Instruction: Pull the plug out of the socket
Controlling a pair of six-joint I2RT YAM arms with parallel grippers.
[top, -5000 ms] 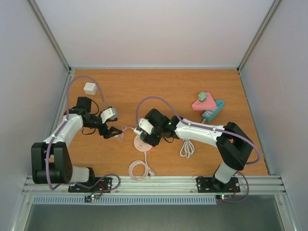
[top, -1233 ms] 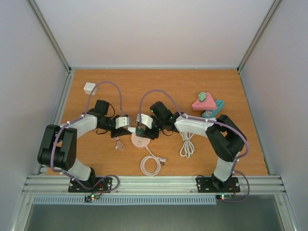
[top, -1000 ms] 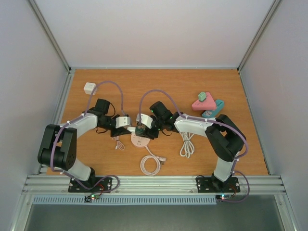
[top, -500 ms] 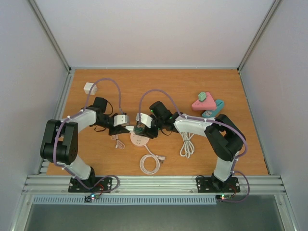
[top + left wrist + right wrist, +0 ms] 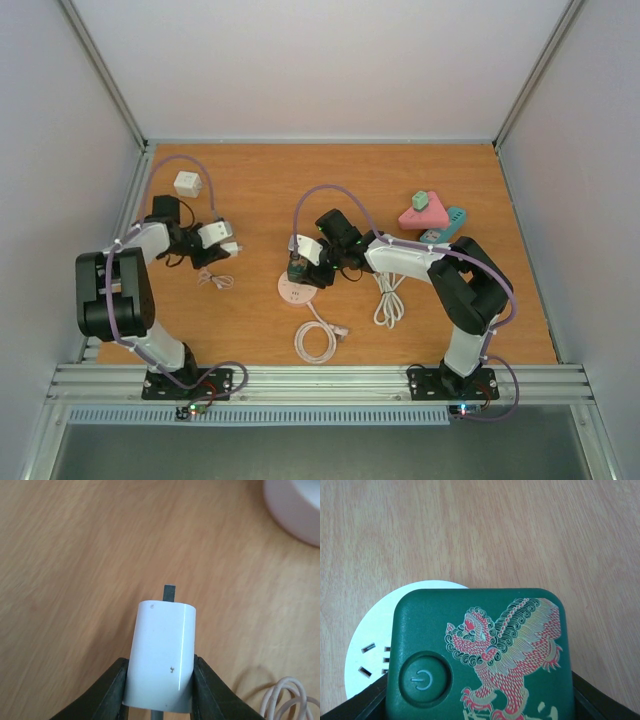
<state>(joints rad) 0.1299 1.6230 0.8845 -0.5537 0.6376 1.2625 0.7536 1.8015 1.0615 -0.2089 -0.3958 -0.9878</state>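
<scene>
While gripper (image 5: 160,664) clamps plug (image 5: 162,650) — cord (image 5: 158,716) cropped.

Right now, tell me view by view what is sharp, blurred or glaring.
Left wrist: white plug sharp, with a bright streak down its face; wood behind smeared; round socket in the corner soft. Right wrist: green box and its print crisp, no glare. Top view: even light, faint shadows.

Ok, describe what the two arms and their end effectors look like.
The left arm and right arm match: white links between chunky black joint housings, on black bases. A lilac cable loops loosely along each arm. The left end effector and right end effector have plain black fingers. No markings show on them.
</scene>
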